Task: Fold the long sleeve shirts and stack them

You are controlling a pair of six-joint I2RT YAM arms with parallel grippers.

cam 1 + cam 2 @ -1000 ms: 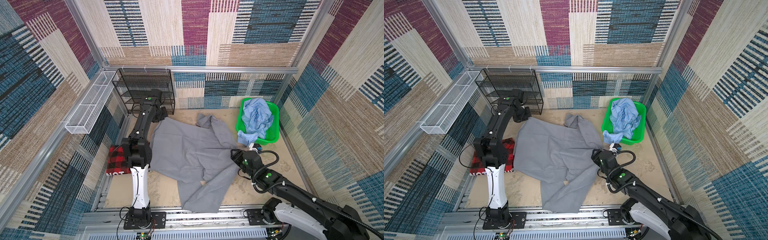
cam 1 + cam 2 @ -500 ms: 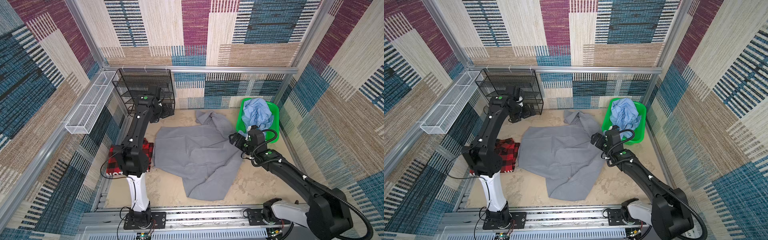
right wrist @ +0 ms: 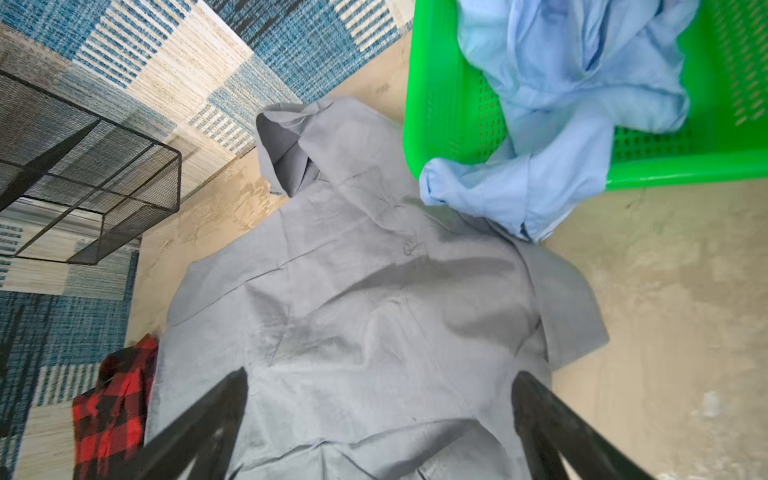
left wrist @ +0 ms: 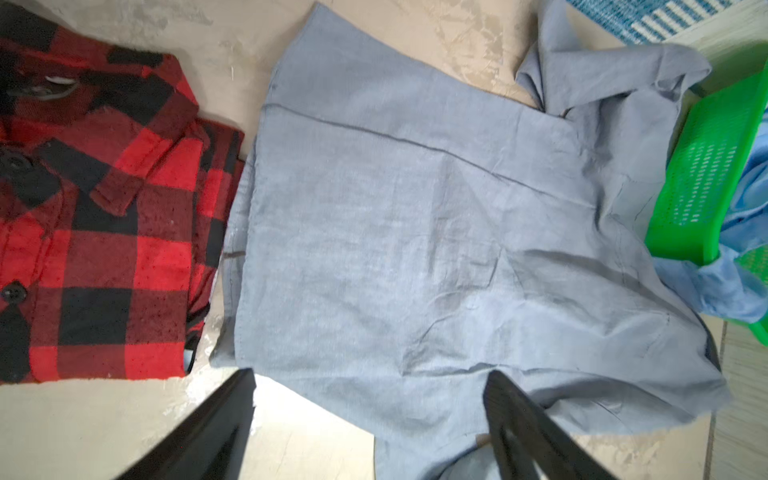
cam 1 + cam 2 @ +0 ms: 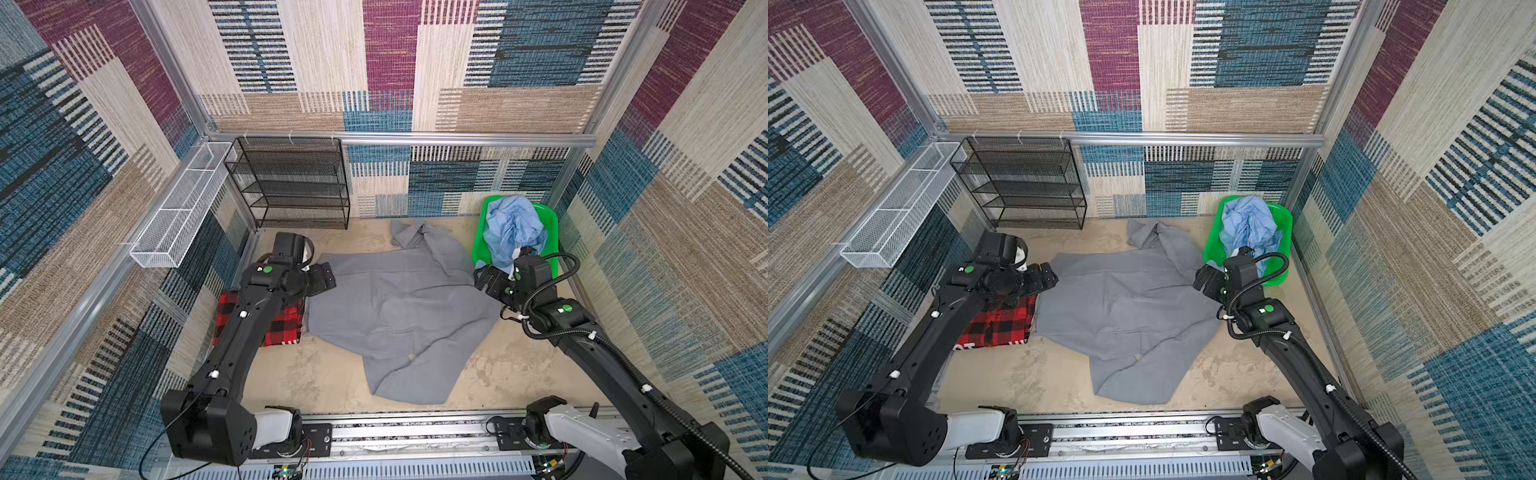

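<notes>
The grey shirt [image 5: 399, 307] lies spread on the floor in both top views, its collar toward the right and one sleeve trailing to the front. The plaid shirt [image 5: 1000, 324] sits folded to its left, partly under my left arm. The light blue shirt [image 5: 513, 228] is crumpled in the green basket [image 5: 481, 237], one sleeve spilling onto the grey shirt [image 3: 374, 311]. My left gripper [image 5: 322, 280] hovers open at the grey shirt's left edge, holding nothing [image 4: 370, 376]. My right gripper [image 5: 486, 280] hovers open over its right edge, beside the basket [image 3: 380, 374].
A black mesh shelf [image 5: 291, 183] stands against the back wall on the left. A white wire basket [image 5: 178, 212] hangs on the left wall. The arms' metal rail [image 5: 395, 432] runs along the front edge. Patterned walls enclose the floor on three sides.
Both grippers have opened and let go of the grey shirt, which now lies flatter. My left gripper drew back from the shelf to the shirt's left edge. My right arm swung up beside the basket.
</notes>
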